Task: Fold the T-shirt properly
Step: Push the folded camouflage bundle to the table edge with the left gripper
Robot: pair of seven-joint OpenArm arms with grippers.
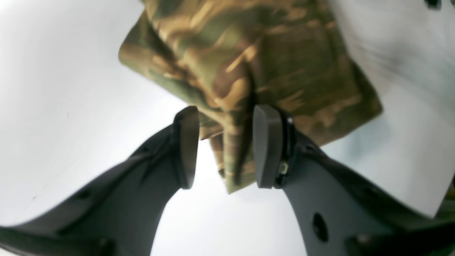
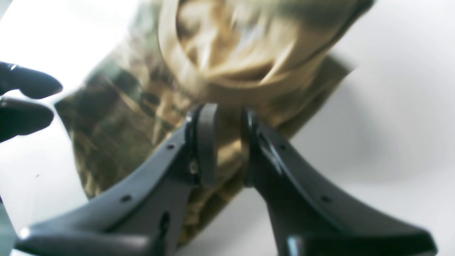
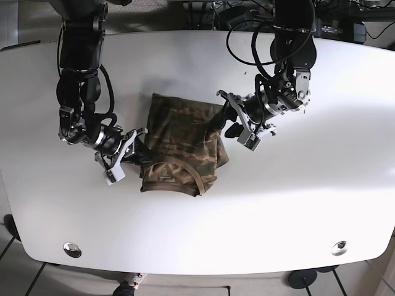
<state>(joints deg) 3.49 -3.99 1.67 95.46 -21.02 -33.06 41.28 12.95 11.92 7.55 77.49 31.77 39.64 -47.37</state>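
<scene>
Gripping the T-shirt (image 3: 182,145) at frame centre, right gripper (image 2: 227,142) pinches its left edge while left gripper (image 1: 225,145), parted, straddles the right edge; next: close left, then fold.

My camouflage T-shirt (image 3: 182,139) lies partly folded, bunched and rumpled, mid-counter, its tan-edged collar toward the counter's near edge.

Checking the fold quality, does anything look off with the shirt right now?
Yes. The shirt is folded unevenly: the collar end near the table's front edge is rumpled, and its edges aren't square. Both pincers sit at opposite sides of it.
</scene>
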